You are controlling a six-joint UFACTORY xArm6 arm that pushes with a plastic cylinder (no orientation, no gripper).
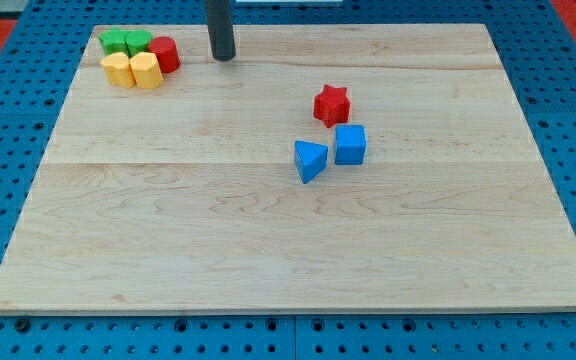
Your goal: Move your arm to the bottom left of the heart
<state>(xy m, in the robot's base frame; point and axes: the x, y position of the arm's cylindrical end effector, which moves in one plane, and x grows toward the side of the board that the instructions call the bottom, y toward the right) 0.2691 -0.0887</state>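
Note:
My tip [224, 57] rests on the board near the view's top, a little to the right of a cluster of blocks in the top left corner. The cluster holds two yellow blocks: the left one [118, 70] looks heart-shaped, the right one [146, 71] looks like a pentagon. Behind them sit two green blocks [115, 41] [138, 41] and a red cylinder [164, 53]. The tip stands apart from the red cylinder, to the right of and slightly above the yellow blocks. It touches no block.
A red star [332, 104], a blue cube [350, 144] and a blue triangle [309, 160] sit together right of the board's centre. The wooden board [268, 250] lies on a blue pegboard surface.

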